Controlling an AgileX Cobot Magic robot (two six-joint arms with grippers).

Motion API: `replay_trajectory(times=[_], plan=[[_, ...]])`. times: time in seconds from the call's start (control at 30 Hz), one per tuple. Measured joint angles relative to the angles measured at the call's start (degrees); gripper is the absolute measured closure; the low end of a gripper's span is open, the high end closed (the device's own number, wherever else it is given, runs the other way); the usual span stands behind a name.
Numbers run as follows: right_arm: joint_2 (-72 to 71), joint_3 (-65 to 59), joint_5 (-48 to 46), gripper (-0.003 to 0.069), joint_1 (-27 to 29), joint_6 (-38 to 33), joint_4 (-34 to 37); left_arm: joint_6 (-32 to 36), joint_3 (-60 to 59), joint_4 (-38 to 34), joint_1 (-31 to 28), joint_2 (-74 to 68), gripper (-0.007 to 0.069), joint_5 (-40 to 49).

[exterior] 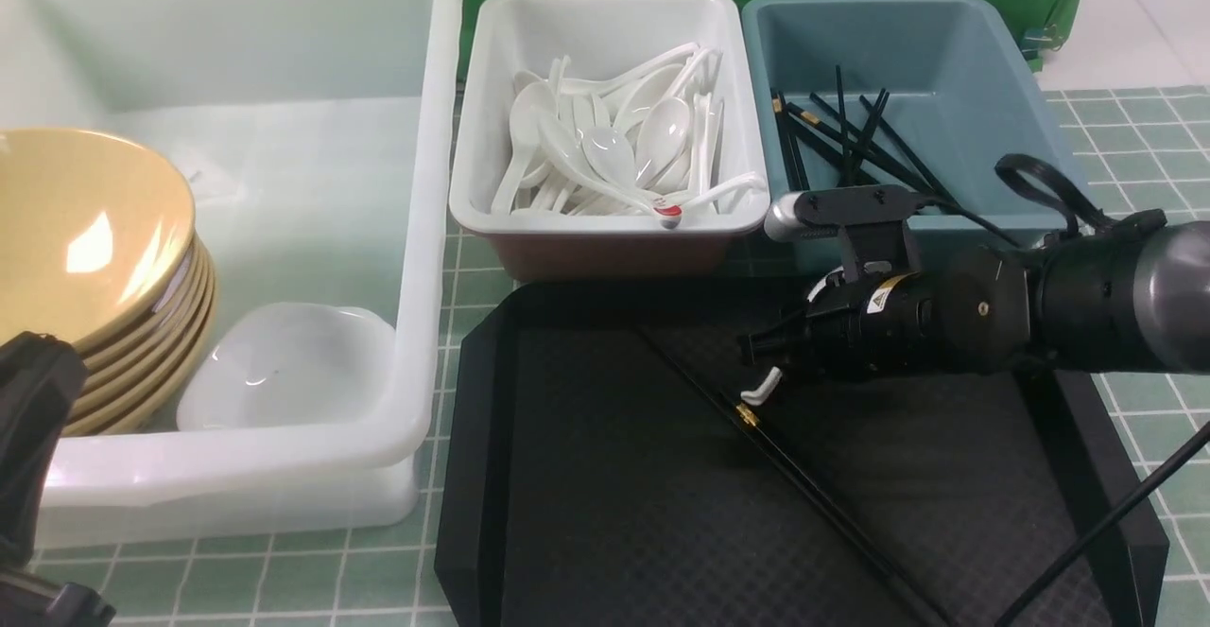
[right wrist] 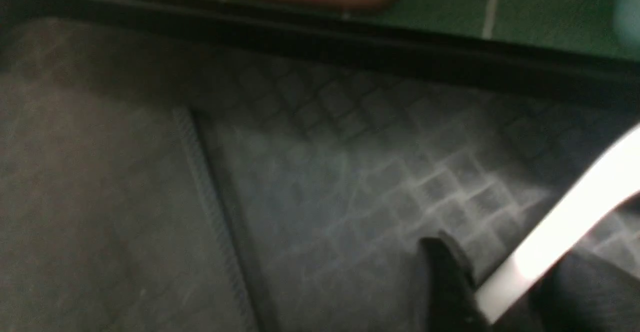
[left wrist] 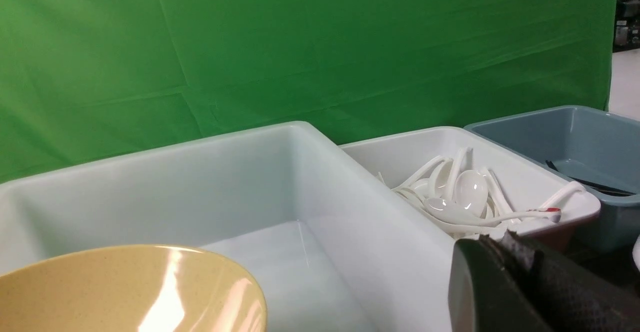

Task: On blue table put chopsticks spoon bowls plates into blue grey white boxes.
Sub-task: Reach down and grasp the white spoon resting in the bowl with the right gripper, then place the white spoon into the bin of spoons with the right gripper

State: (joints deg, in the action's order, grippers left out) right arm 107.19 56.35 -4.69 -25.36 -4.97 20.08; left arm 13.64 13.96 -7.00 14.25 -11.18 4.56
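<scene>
Above the tray on checked cloth, right jaws grip a spoon; left jaws: cannot tell.

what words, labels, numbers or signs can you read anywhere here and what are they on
No readable words or numbers in any view.
Yellow triangle warning sticker on the right arm: its symbol is too small to read.
Red mark on the end of a spoon in the white box: too small to read.
</scene>
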Motion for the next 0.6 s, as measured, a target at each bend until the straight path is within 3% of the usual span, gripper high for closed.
replay_trajectory(times=[0.17, 0.3, 0.6], plan=[[-1.2, 0.1, -4.8, 0.0405, 0.4, -3.8, 0.5, 0.0, 0.0, 0.0, 0.0, 0.0, 0.062, 0.1], [-4.1, -0.1, -12.0, 0.0557, 0.4, -7.0, -0.7, 0.0, 0.0, 0.0, 0.0, 0.0, 0.062, 0.2], [-14.3, -0.5, -24.1, 0.0573, 0.5, -11.2, -3.6, 0.0, 0.0, 0.0, 0.0, 0.0, 0.062, 0.3]])
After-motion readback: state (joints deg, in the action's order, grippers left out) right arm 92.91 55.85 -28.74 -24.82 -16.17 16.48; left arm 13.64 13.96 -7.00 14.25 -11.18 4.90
